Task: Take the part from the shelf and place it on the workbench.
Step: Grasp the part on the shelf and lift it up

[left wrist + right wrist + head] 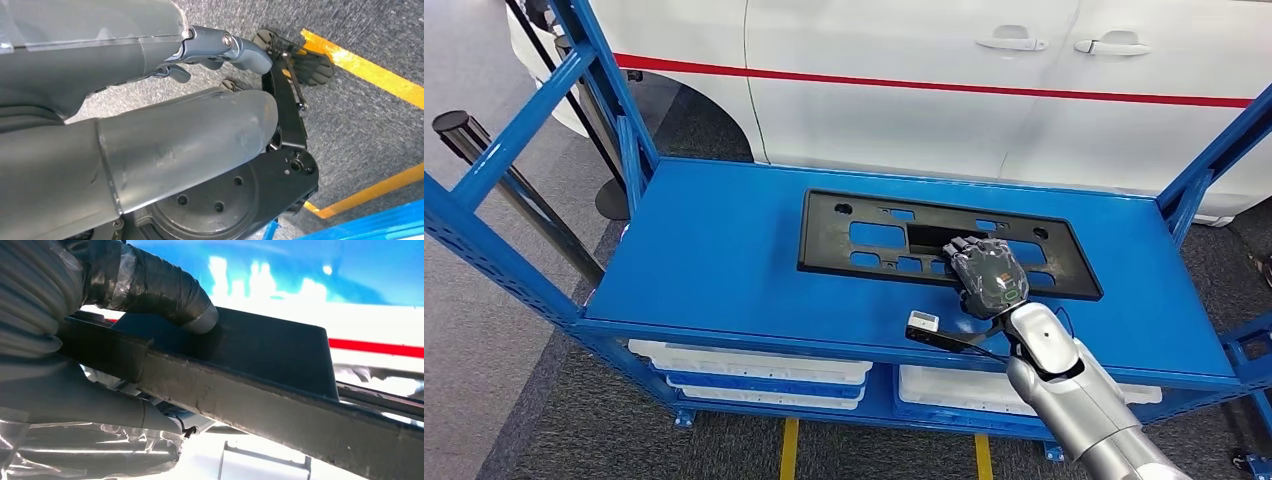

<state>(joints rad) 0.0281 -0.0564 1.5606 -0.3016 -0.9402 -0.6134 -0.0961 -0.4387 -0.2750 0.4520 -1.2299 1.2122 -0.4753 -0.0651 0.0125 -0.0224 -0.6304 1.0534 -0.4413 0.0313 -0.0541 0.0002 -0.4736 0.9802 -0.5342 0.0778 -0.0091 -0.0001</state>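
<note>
Plastic, flat and full of cut-outs — so we judge the black part (944, 245), held above the blue shelf (714, 260), as light, stiff, perhaps a little flexible. Our right hand (989, 275) clasps its near rail, fingers (150, 287) above, thumb below — off-centre, so it may tilt; our left hand (220, 47) hangs loose, holding nothing.
</note>
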